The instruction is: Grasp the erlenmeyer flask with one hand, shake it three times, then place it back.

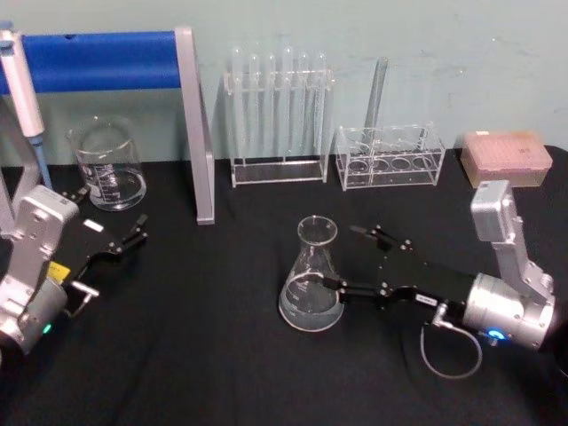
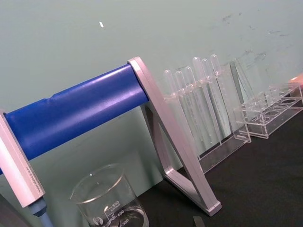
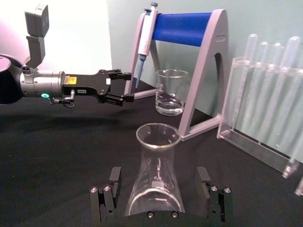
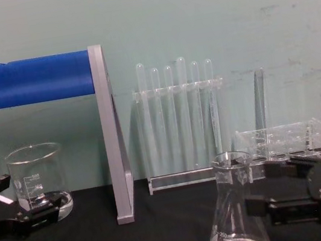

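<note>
Glass, clear and upright, was seen on the black table: the erlenmeyer flask was stood on its wide base near the middle, in front of the racks and well apart from them. It was flanked by the right gripper, which was reached in low from the right. The two fingers were spread, both still short of the flask on its right. In the right wrist view a gap was visible between each finger and the glass, so nothing was clamped.

The left gripper was held low at the table's left side, fingers parted and empty, just in front of a glass beaker. Over the beaker a grey stand with a blue bar was set, and a pipette was hung from its left end. Along the back wall a rack of test tubes was placed, then a lower clear rack with a single tube, and at the far right a pink box.
</note>
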{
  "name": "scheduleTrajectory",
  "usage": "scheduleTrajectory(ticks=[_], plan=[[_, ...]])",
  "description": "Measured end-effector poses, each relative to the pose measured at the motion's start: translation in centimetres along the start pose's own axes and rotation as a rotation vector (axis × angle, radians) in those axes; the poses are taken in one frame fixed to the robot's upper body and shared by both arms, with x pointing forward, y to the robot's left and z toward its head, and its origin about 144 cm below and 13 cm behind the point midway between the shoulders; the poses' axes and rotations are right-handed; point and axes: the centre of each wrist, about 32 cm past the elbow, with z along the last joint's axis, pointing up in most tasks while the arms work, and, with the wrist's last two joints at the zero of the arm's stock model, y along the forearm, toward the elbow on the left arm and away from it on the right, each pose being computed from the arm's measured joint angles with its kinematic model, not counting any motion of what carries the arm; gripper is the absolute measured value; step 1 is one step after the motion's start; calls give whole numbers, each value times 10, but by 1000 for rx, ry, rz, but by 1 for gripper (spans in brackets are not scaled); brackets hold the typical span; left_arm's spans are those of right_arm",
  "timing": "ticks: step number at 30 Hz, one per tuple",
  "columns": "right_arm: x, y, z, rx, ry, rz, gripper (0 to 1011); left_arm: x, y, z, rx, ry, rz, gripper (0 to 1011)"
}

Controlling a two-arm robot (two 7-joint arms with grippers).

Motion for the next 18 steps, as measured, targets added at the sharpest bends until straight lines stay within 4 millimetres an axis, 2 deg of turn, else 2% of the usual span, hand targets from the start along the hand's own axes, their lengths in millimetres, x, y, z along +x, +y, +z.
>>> scheduleTrajectory(ticks=[11,18], plan=[[10,29,0,7,1,49,1000,0,0,0,0,0,0,1001],[12,37,1,9,0,58,1000,0,0,0,0,0,0,1001]])
